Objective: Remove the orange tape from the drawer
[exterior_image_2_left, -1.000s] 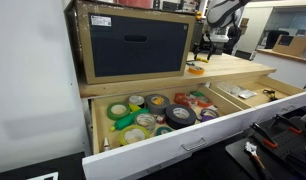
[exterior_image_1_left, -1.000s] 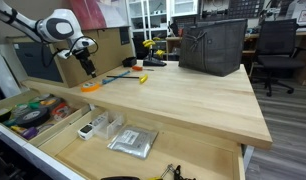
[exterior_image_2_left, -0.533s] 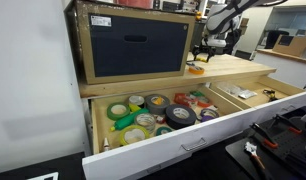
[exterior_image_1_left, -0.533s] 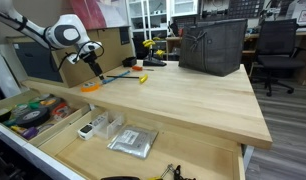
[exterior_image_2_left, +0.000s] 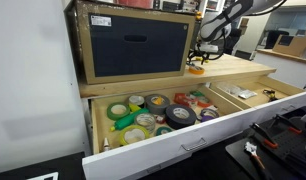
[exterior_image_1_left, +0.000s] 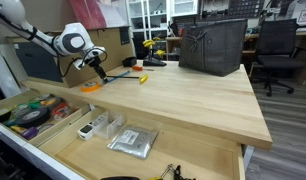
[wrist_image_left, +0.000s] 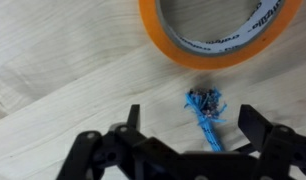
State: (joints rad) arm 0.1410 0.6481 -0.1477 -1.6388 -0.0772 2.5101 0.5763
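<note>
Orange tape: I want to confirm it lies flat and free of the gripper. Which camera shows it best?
The wrist view: the orange tape fills the top, flat on the desktop, clear of the open gripper, though cropped by the frame. In both exterior views it is only a small orange ring on that desktop.

tape [exterior_image_2_left: 196, 70] on desktop [exterior_image_2_left: 231, 64], behind drawer [exterior_image_2_left: 183, 141], near gripper [wrist_image_left: 188, 113]

My arm [exterior_image_1_left: 69, 42], as I see it
White rounded shells, dark joint cap; gripper [wrist_image_left: 188, 120] matte black w/ two blunt fingers.
</note>
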